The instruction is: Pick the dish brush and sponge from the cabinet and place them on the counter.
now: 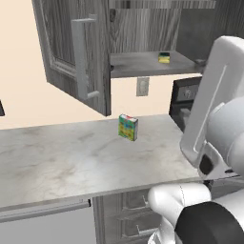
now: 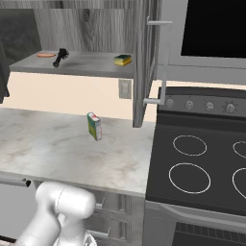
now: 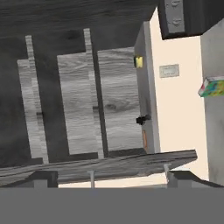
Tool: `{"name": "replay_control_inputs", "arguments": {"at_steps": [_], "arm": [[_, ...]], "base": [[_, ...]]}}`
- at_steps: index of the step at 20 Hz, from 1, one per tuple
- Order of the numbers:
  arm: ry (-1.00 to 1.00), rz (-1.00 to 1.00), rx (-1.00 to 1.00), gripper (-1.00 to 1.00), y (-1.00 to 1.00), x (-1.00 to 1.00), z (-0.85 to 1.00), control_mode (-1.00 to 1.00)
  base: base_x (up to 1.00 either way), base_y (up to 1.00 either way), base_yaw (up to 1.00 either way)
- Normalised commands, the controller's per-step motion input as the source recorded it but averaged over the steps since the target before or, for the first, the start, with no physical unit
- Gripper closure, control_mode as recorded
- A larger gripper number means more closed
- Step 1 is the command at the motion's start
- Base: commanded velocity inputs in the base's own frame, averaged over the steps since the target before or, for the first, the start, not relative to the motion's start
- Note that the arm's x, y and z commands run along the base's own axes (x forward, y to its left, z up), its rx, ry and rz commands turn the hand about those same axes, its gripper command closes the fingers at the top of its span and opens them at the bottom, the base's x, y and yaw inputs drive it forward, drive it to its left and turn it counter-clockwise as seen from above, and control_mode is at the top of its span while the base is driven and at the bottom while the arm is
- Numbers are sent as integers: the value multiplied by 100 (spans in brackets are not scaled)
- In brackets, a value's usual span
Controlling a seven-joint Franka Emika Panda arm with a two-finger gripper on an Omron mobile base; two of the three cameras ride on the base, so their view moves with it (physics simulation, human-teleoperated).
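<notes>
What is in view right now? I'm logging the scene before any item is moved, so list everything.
cabinet: one, dark grey wood-grain, on the wall, both doors open
sponge: one, green over yellow, right end of the cabinet shelf
dish brush: one, black, left part of the shelf
orange oval thing: one, flat, left of the brush on the shelf
multicoloured box: one, green-yellow, upright on the counter
counter: one, pale marble
wall outlet: one, pale, under the shelf
stove: one, black, right of the counter
gripper: one, dark tips, open, holding nothing
</notes>
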Motion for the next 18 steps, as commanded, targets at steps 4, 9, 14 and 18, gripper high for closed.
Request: {"name": "replay_control_inputs", "arguments": {"at_steps": [4, 9, 14, 18], "arm": [[0, 20, 25, -100, -50, 12, 0, -100], [0, 23, 18, -100, -48, 17, -5, -100], [0, 24, 16, -100, -39, 19, -1, -100], [0, 25, 14, -100, -21, 20, 0, -100]], "base": [[0, 0, 0], [0, 0, 0], [0, 0, 0], [0, 0, 0]]}}
